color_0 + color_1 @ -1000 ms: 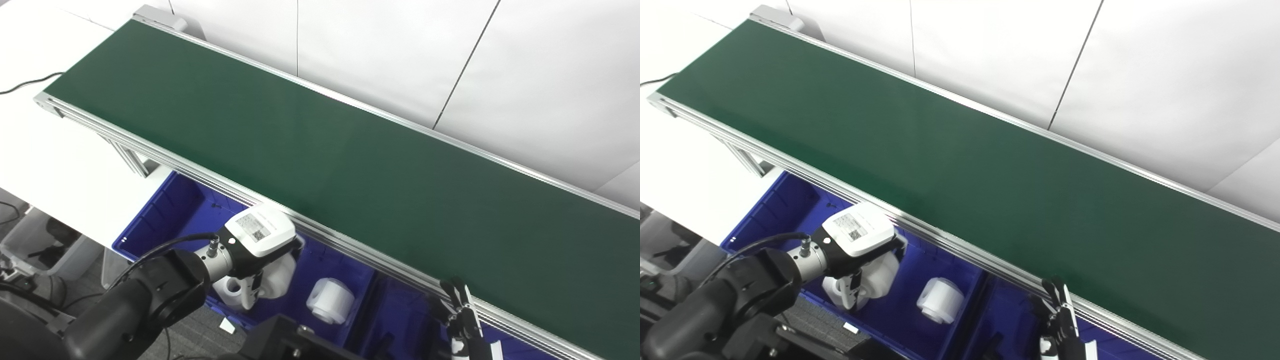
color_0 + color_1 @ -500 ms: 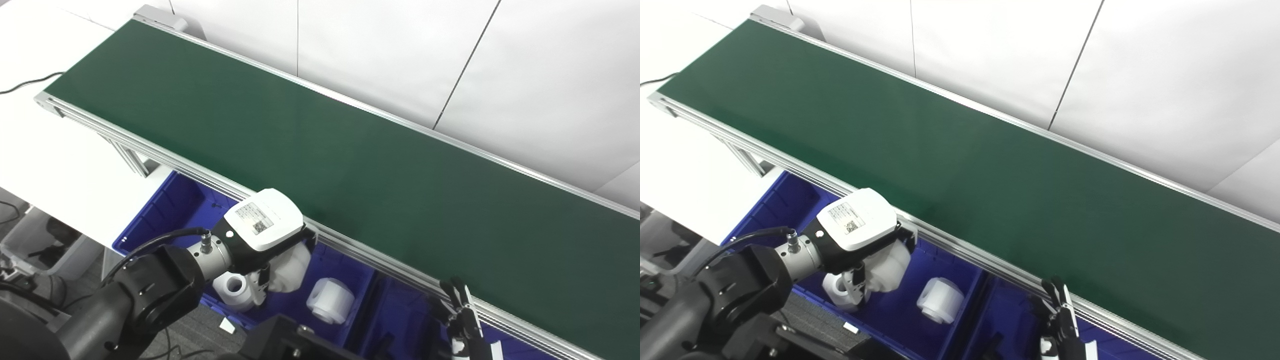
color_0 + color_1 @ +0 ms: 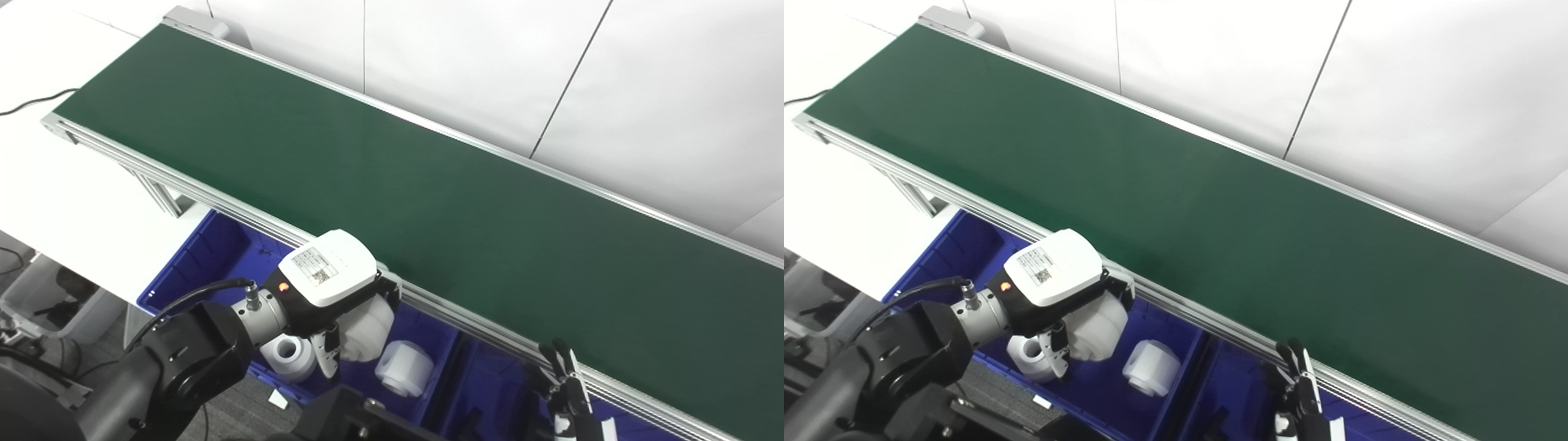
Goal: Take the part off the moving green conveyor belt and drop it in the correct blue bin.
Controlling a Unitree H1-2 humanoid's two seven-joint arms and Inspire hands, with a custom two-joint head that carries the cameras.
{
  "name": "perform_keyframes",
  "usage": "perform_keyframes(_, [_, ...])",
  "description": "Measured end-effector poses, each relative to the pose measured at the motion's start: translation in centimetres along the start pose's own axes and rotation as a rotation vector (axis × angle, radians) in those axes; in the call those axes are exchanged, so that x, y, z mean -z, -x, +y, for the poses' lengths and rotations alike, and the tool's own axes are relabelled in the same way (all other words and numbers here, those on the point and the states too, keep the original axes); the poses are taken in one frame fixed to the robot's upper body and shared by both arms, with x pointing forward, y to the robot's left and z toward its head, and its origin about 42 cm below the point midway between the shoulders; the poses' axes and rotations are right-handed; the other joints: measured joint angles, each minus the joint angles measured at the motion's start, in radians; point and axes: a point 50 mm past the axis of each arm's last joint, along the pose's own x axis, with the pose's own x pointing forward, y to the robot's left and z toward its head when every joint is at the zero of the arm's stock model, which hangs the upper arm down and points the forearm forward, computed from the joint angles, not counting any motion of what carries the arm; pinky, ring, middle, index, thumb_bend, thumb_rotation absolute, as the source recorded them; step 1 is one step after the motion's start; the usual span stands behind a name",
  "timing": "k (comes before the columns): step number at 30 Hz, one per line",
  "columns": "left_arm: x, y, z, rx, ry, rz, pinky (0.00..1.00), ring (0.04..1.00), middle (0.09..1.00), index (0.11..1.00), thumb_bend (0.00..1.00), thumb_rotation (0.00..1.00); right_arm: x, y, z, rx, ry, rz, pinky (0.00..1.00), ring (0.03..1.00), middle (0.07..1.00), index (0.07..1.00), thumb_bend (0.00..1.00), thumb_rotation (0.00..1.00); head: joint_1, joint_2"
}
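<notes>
Over the left blue bin [image 3: 184,269], just below the near rail of the green conveyor belt [image 3: 429,202], the left hand [image 3: 334,294] holds a white part [image 3: 367,318], its fingers [image 3: 327,355] curled around it from above and the near side. Across the last second this hand has risen and travelled toward the belt's near edge and a little rightward along it, carrying the part with it; a small orange light on the wrist now shows where none was lit before. The part hangs clear of the bin floor, above two white parts already lying there: a ring-like one [image 3: 286,355] partly hidden behind the fingers and a stubby cylinder [image 3: 404,367] to its right.

That shift reads oddly for a drop: the held part was low in the bin and is now higher and nearer the rail. My judgement is that the hand is either repositioning over a free patch of the bin floor before letting go, or heading for the next bin [image 3: 490,386] to the right, whose dark interior shows past the divider. Whichever it is, the release has not happened.

No part is visible anywhere on the belt's surface, so nothing is waiting to be picked. The right hand [image 3: 1298,398] sits low at the bottom edge beside the belt's near rail, unchanged; only dark fingertips pointing upward show, apparently around nothing, but I cannot tell how far apart they stand.
</notes>
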Motion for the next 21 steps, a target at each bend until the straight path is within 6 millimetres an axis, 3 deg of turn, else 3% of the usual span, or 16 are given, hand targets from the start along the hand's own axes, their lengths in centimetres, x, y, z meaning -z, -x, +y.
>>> perform_keyframes(1, [-0.06,-0.01,0.06,-0.018,0.001,-0.005,0.99,1.0,1.0,1.0,1.0,0.5,-0.01,-0.01,0.0,0.0,0.0,0.001,0.78,0.807,0.912,0.961,0.78,1.0,0.0,0.0])
perform_keyframes(3, [-0.09,0.06,0.12,-0.057,-0.002,-0.016,0.93,0.977,0.903,0.846,1.0,0.4,-0.02,-0.01,-0.01,0.0,0.001,0.001,0.77,0.805,0.91,0.959,0.78,1.0,0.0,0.0])
perform_keyframes(4, [-0.12,0.1,0.1,-0.09,0.009,-0.019,0.84,0.912,0.816,0.734,1.0,0.33,-0.01,-0.01,-0.01,0.0,0.002,0.001,0.77,0.805,0.91,0.957,0.79,1.0,-0.003,0.0])
perform_keyframes(5, [-0.12,0.05,0.01,-0.114,0.027,-0.02,0.81,0.89,0.787,0.696,1.0,0.31,-0.01,-0.01,-0.01,-0.001,0.003,0.001,0.77,0.804,0.91,0.956,0.79,1.0,-0.003,0.0])
perform_keyframes(6, [-0.22,-0.05,-0.1,-0.142,0.039,-0.02,0.7,0.76,0.704,0.599,0.94,0.21,-0.01,-0.01,0.0,-0.001,0.004,0.001,0.77,0.805,0.913,0.956,0.78,0.99,-0.003,0.002])
perform_keyframes(7, [-0.37,-0.09,-0.15,-0.166,0.055,-0.027,0.7,0.76,0.704,0.599,0.94,0.21,-0.01,-0.01,0.0,-0.001,0.004,0.001,0.77,0.805,0.913,0.956,0.78,0.99,-0.003,0.002])
perform_keyframes(10, [-0.63,0.05,-0.18,-0.22,0.068,-0.047,0.66,0.742,0.721,0.644,0.98,0.46,-0.03,-0.01,0.0,-0.001,0.004,0.001,0.78,0.806,0.911,0.957,0.77,0.99,-0.002,0.0])
perform_keyframes(11, [-0.58,0.06,-0.19,-0.231,0.067,-0.054,0.77,0.858,0.848,0.855,0.99,0.59,-0.03,-0.01,0.0,-0.001,0.004,0.001,0.78,0.806,0.91,0.957,0.78,0.99,-0.002,0.0])
perform_keyframes(12, [-0.5,0.05,-0.26,-0.231,0.074,-0.06,0.81,0.898,0.892,0.926,1.0,0.63,-0.03,-0.01,0.0,-0.001,0.004,0.001,0.78,0.806,0.91,0.957,0.78,0.99,0.0,0.0])
perform_keyframes(14, [-0.17,0.01,-0.35,-0.211,0.075,-0.07,0.96,0.979,0.978,0.985,1.0,0.61,-0.04,-0.02,0.0,-0.001,0.004,0.0,0.78,0.806,0.911,0.956,0.79,0.99,-0.003,-0.002])
perform_keyframes(16, [0.11,0.14,-0.34,-0.185,0.073,-0.077,0.99,0.996,0.996,0.997,1.0,0.59,-0.03,0.0,0.0,-0.001,0.004,0.001,0.78,0.807,0.913,0.955,0.78,0.99,-0.003,0.0])
perform_keyframes(20, [0.15,0.04,-0.26,-0.18,0.089,-0.086,0.94,1.0,1.0,1.0,1.0,0.56,-0.02,0.01,0.01,-0.002,0.003,0.002,0.78,0.809,0.913,0.959,0.78,0.98,-0.003,0.0])
perform_keyframes(21, [0.16,0.0,-0.21,-0.201,0.094,-0.092,0.81,0.897,0.828,0.778,0.98,0.51,-0.03,0.01,0.02,-0.002,0.003,0.002,0.78,0.806,0.911,0.957,0.78,0.99,-0.003,0.0])
